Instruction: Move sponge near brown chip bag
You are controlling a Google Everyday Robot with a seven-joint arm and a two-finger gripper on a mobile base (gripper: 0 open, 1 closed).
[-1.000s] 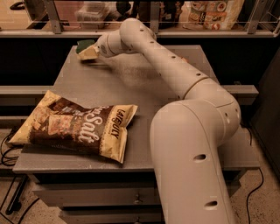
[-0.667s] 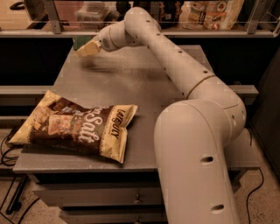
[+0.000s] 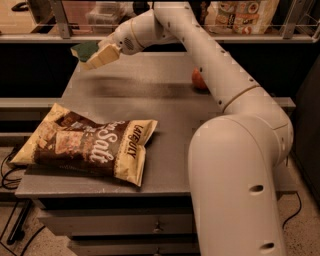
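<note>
The sponge point(image 3: 85, 50) is off the table, held in the air over its far left corner, well apart from the brown chip bag point(image 3: 90, 145).

Nearest, the arm's point(image 3: 240, 165) thick white lower segment fills the right foreground, cut off at the bottom edge and hiding part of the table's point(image 3: 165, 107) near edge. Left of it the brown chip bag lies flat at the near left edge, its far left corner just overhanging. Below are drawer fronts point(image 3: 125, 225), and dark cables point(image 3: 7, 170) that run out of view on the left.

Further back a red apple point(image 3: 198, 80) sits by the right edge, more than half hidden behind the arm.

Furthest, the gripper point(image 3: 100, 56) pinches the sponge. Only the dark green top shows clearly; the pale block beside it could be foam or a finger, and I cannot tell which. A soft shadow lies on the table beneath.

Behind, a shelf point(image 3: 280, 37) holds packages point(image 3: 245, 15), cut off by the top edge.
</note>
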